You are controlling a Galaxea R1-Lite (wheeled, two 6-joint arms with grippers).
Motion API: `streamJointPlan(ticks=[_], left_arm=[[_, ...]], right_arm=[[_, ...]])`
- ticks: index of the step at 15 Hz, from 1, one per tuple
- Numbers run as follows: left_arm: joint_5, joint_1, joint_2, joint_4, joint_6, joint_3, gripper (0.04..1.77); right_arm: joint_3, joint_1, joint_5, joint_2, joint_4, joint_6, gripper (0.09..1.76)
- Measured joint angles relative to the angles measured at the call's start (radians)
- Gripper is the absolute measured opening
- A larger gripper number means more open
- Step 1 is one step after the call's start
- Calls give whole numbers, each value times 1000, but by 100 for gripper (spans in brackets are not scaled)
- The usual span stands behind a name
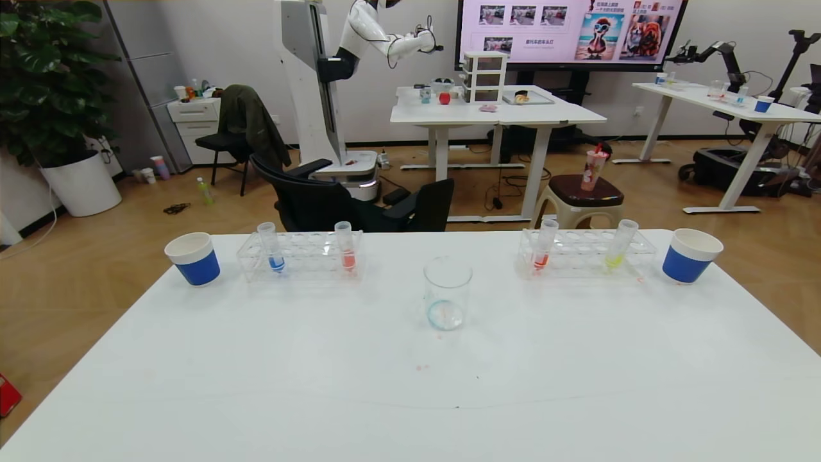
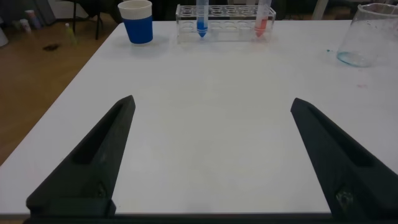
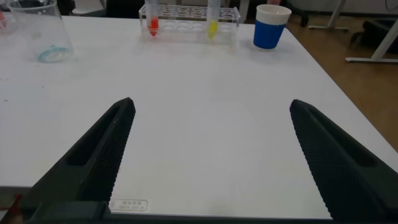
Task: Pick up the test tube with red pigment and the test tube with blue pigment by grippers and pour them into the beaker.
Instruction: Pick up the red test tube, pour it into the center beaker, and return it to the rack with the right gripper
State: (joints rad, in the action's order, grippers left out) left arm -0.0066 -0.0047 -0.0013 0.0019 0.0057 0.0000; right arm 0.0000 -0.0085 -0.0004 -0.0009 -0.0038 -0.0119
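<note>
The beaker [image 1: 447, 295] stands at the table's middle, with a faint blue trace at its bottom. The blue test tube [image 1: 274, 248] and a red test tube [image 1: 346, 246] stand upright in the left clear rack [image 1: 308, 260]. A second red test tube [image 1: 544, 246] stands in the right rack [image 1: 587, 255]. Neither gripper shows in the head view. My left gripper [image 2: 212, 101] is open and empty over bare table, well short of the blue tube [image 2: 201, 18] and red tube [image 2: 262, 18]. My right gripper [image 3: 211, 102] is open and empty, short of the red tube [image 3: 152, 18].
A yellow-green tube [image 1: 619, 246] stands in the right rack. Blue-banded paper cups stand at the far left [image 1: 194, 258] and far right [image 1: 689, 255]. Beyond the table's far edge is a black office chair [image 1: 333, 202].
</note>
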Motion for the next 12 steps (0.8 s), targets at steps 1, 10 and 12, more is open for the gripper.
streamJointPlan(ticks=[1, 10, 12], left_arm=[[1, 0, 0, 0, 0, 0, 174], [1, 0, 0, 0, 0, 0, 174], [1, 0, 0, 0, 0, 0, 174]], right_arm=[[0, -1, -1, 0, -5, 0, 174], [-200, 10, -5, 93, -8, 3, 174], [-269, 29, -5, 193, -21, 4, 174]])
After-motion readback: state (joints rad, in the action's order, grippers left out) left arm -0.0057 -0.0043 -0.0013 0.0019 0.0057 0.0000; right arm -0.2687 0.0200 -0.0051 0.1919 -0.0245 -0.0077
